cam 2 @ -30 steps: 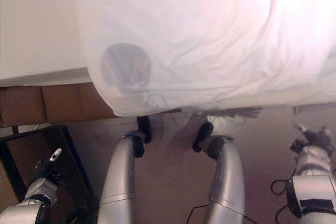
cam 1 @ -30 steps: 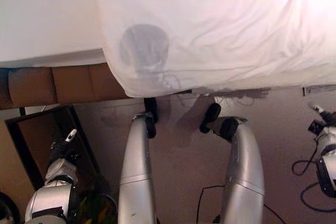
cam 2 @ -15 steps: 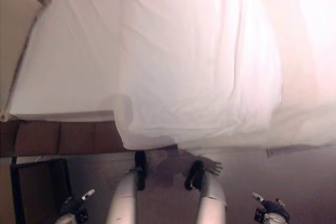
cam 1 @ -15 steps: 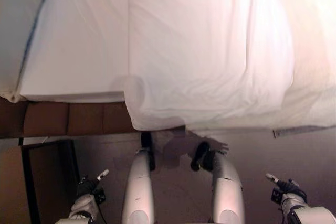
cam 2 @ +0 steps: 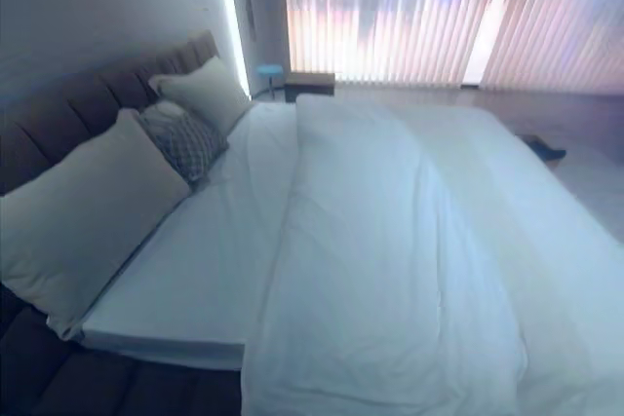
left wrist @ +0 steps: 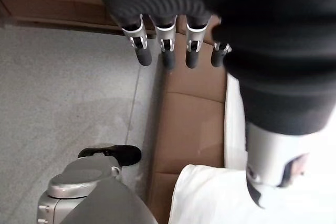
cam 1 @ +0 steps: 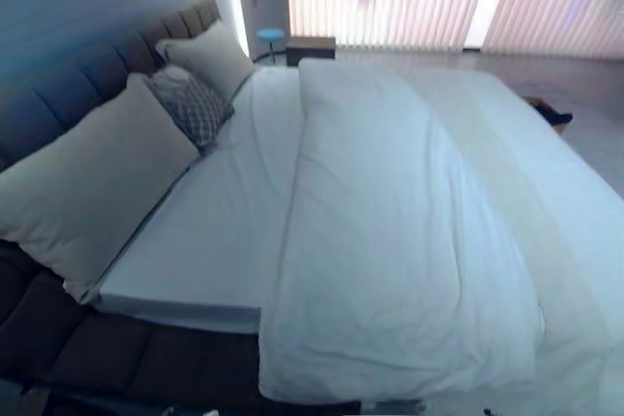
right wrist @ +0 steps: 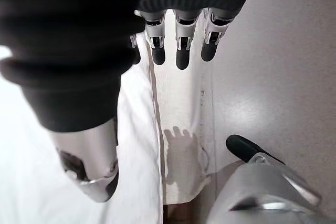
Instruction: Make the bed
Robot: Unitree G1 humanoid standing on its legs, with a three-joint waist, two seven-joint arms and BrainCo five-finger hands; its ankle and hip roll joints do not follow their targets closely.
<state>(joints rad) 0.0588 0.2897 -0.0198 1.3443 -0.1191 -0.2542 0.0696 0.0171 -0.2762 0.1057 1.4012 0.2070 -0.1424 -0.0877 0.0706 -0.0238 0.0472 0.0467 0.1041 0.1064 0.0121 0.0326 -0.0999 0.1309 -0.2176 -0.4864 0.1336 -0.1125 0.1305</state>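
Grey floor lies under both empty hands beside the duvet (cam 1: 409, 241).

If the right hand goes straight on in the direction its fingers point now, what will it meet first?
Probably the grey floor. In the right wrist view the right hand hangs open and holds nothing, fingers aimed down beside the white duvet's hanging edge. It could brush that edge first; depth is unclear.

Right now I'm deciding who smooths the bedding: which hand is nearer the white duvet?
Right. The right hand hangs open directly beside the white duvet edge; the left hand hangs over floor and the brown bed base.
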